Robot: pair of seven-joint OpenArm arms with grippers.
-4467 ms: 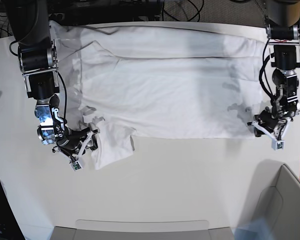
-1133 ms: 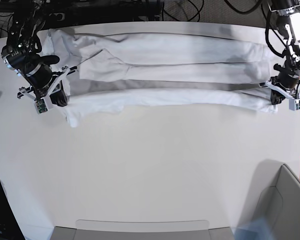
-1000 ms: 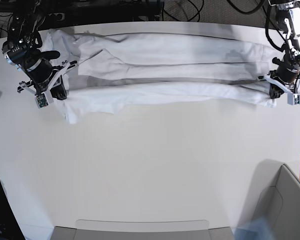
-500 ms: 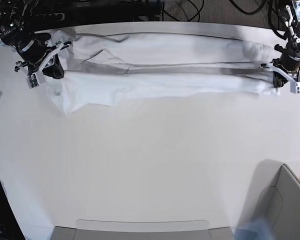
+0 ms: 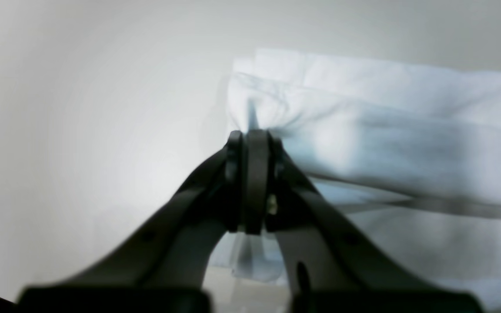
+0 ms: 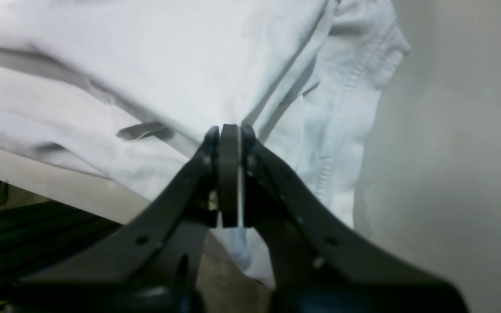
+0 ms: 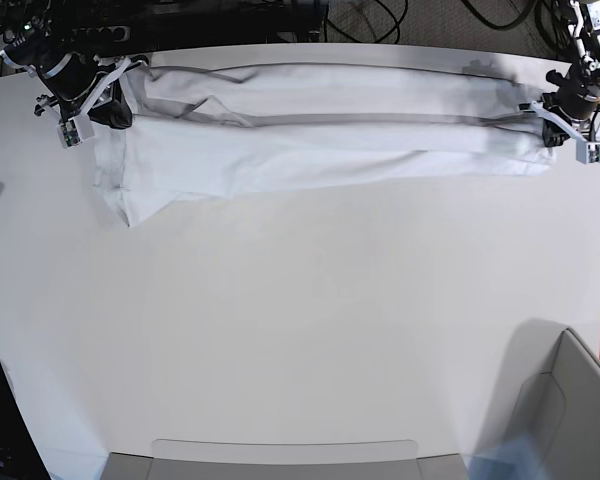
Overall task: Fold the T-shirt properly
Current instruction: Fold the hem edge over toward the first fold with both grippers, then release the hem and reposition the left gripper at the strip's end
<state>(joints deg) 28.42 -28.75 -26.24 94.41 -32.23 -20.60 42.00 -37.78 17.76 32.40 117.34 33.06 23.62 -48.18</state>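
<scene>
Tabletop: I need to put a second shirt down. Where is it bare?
The tabletop lies bare from the T-shirt's near edge down to the front edge. A grey bin takes the front corner. The far strip is crowded: the T-shirt spans it, with the left gripper and right gripper at its ends.

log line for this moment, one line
stage: lengthwise fold | T-shirt: long band at far table edge | left gripper: shut on T-shirt end | right gripper: shut on T-shirt end

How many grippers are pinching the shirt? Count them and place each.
2. The left gripper is clamped on the T-shirt at the base view's right end; the right gripper is clamped on its left end.
</scene>
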